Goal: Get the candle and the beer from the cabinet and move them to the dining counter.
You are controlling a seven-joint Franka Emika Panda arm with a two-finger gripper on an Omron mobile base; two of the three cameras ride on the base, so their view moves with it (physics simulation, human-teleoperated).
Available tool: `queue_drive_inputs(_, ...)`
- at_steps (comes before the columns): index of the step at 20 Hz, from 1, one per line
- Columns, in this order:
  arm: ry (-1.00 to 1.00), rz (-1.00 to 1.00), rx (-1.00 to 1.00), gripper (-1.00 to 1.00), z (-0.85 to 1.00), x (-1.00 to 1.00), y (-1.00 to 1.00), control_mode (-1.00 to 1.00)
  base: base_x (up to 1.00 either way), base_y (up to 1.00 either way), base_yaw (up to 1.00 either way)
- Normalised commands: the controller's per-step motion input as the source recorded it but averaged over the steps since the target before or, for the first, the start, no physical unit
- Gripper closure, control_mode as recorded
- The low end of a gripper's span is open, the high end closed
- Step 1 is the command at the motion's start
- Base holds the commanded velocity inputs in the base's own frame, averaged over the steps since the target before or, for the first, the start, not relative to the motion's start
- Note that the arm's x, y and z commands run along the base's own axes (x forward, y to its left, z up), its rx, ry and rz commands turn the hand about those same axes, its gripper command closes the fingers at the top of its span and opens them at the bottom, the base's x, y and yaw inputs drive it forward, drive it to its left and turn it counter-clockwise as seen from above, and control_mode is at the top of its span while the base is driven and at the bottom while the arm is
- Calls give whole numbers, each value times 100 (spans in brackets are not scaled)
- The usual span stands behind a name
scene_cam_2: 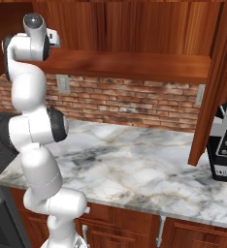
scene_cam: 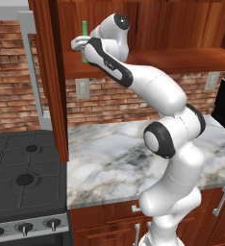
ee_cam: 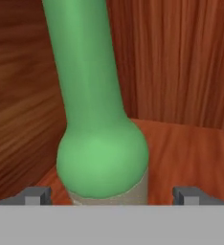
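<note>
- Tool [ee_cam: 112, 195] spread open, fingertips [ee_cam: 35, 195] flanking the beer bottle's [ee_cam: 97, 124] shoulder, apart from the glass.
- Bottle upright on the cabinet shelf [scene_cam: 181, 60], near the left wall.

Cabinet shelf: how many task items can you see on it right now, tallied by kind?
Slim green glass beer bottles: 1, standing on the shelf of the dark reddish-brown wooden cabinet, between the fingers.
Cream-white candles: 0 seen.
Total: 1
</note>
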Motion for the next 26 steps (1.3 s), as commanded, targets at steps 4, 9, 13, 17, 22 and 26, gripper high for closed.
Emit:
queue_drive_inputs(4, 0, 0, 0, -100, -2, 16, 5, -100, 0, 0, 0)
queue_drive_inputs(9, 0, 0, 0, -100, 0, 9, 9, -100, 0, 0, 0)
queue_drive_inputs(13, 0, 0, 0, 100, -4, 0, 19, -100, 0, 0, 0)
queue_drive_inputs(17, -4, 0, 0, 100, 0, -8, 8, -100, 0, 0, 0)
queue_drive_inputs(22, -7, 0, 0, 100, 0, -26, 1, -100, 0, 0, 0)
queue_drive_inputs(26, -9, 0, 2, 100, -1, -54, -7, -100, 0, 0, 0)
